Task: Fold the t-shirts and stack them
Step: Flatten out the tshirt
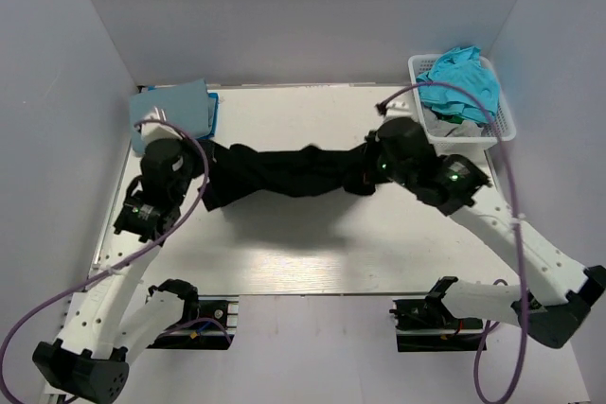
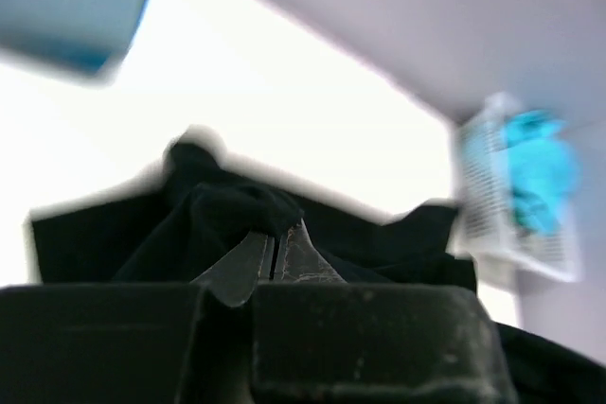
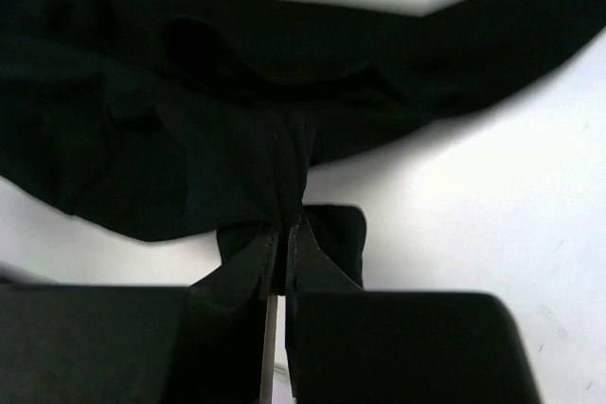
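The big black soft cloth t-shirt (image 1: pixel 284 175) hangs bunched like a rope over the middle of the white table (image 1: pixel 398 243). L gripper (image 2: pixel 275 248) & R gripper (image 3: pixel 284 234) hold one end each, jaws pinched tight on its cloth. Pull too hard & one small pinch may slip; the shirt would drop in a lump.

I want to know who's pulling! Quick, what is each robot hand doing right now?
Left gripper: closed, holding one end of the black shirt.
Right gripper: closed, holding the shirt's other end.
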Robot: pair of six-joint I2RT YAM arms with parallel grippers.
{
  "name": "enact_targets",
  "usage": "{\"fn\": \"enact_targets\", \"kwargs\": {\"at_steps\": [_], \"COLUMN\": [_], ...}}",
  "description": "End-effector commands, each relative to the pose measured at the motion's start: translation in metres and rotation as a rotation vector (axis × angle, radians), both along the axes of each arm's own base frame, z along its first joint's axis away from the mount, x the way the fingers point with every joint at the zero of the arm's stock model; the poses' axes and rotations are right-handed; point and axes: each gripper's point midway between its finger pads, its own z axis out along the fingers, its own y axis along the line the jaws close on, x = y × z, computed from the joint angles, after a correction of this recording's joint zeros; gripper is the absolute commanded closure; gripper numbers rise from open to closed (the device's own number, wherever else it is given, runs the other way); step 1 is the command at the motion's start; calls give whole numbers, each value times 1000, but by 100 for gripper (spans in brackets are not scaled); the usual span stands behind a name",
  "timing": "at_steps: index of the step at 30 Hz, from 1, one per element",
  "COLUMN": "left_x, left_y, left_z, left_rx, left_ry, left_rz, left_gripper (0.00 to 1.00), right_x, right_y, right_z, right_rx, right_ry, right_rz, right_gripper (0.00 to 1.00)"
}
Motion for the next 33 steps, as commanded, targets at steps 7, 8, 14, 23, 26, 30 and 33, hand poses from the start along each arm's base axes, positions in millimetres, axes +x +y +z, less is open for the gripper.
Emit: {"fn": "enact_targets", "kwargs": {"at_steps": [7, 8, 14, 23, 26, 30, 33], "left_x": [-15, -19, -67, -152, -180, -216, -221], "left_y": [-13, -16, -29, -30, -34, -40, -42], "left_z": [183, 210, 293, 363, 380, 401, 410], "left_rx": [29, 23, 17, 15, 15, 4, 7], "left_ry": [-407, -464, -692, -922, -986, -1063, -1082], "left_rz": [-142, -160, -304, -443, -512, -609, -628], "left_gripper": [100, 100, 100, 100, 100, 100, 100], "right_x": [16, 11, -26, -106, -128, -151, -154], "right_y": [-66, -68, -80, -120, -119, -129, -133], "right_z": [197, 218, 296, 376, 388, 403, 412], "right_rx": [121, 144, 286, 499, 541, 589, 598], "right_ry": [-491, -543, -724, -975, -1020, -1092, -1124], "right_rz": [-218, -196, -74, 72, 160, 205, 201], "right_gripper": [100, 100, 100, 100, 100, 100, 100]}}
